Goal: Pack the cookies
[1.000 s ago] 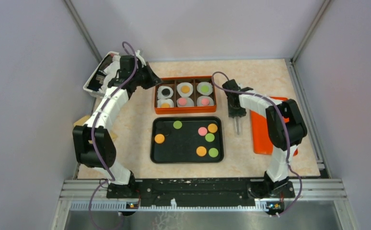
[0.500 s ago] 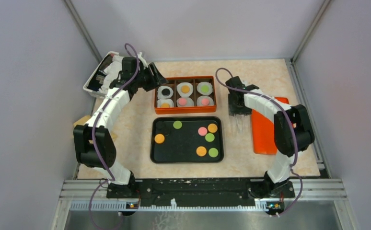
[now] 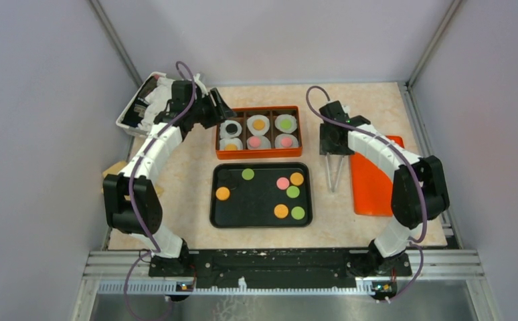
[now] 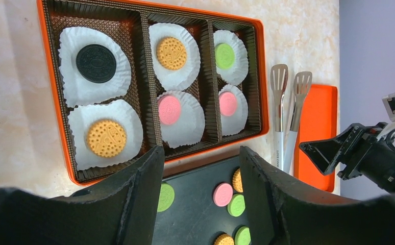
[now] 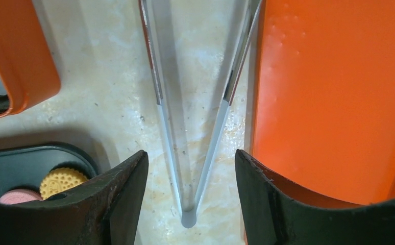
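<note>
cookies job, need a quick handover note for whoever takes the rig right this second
Left claw: open, empty, beside the orange box.
Right claw: open, empty, over the hinge end of the tongs. They lie on the table between the black tray and the orange lid.
Done: each of the six paper liners in the box holds one of the cookies.
Left: loose cookies sit on the tray and the lid is off. Closing the box is probably next, but nothing shows where the loose ones go.
</note>
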Controlling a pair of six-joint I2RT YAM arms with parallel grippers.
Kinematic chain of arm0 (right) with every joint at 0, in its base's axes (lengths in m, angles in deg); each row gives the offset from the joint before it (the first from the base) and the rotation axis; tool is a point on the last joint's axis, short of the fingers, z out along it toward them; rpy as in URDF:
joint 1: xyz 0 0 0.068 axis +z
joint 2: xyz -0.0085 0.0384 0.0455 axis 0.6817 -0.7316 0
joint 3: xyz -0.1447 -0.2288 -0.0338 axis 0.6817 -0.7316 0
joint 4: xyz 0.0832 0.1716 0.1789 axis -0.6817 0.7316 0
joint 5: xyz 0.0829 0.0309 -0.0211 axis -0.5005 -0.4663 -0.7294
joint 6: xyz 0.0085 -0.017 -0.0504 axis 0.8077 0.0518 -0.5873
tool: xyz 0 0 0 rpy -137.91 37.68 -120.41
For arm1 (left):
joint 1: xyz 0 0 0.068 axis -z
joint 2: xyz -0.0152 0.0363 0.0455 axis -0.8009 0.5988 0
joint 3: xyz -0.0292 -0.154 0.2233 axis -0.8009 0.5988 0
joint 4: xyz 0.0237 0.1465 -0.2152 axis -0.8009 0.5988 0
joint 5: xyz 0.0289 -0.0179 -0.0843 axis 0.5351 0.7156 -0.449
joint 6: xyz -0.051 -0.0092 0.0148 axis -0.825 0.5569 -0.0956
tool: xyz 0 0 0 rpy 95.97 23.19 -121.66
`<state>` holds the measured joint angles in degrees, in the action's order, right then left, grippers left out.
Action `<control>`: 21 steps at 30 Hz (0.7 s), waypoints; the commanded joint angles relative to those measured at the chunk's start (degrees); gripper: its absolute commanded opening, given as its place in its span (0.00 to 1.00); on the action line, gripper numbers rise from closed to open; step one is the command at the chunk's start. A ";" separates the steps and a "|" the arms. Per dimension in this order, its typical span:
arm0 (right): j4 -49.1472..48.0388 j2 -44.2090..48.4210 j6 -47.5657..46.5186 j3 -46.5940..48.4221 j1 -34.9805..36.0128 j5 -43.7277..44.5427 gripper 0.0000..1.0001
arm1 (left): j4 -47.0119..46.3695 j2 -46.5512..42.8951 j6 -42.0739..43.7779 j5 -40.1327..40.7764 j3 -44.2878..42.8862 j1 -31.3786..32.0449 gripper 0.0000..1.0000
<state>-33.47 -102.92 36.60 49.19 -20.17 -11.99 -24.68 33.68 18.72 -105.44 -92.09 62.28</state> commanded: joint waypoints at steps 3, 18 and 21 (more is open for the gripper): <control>2.49 2.36 3.63 -1.78 -0.65 6.81 0.63 | -2.16 -1.64 0.75 -0.51 0.49 0.26 0.62; -0.91 0.93 2.07 -11.61 -9.88 2.02 0.36 | -3.08 0.05 0.41 -2.04 -1.72 2.52 0.63; -2.59 -1.28 1.80 -12.56 -10.53 0.76 0.30 | -2.52 -0.25 0.95 -1.37 -1.54 2.54 0.63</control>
<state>-32.55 -101.81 39.03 37.46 -30.03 -9.00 -25.14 33.70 18.76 -106.73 -92.04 64.66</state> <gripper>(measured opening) 0.329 0.627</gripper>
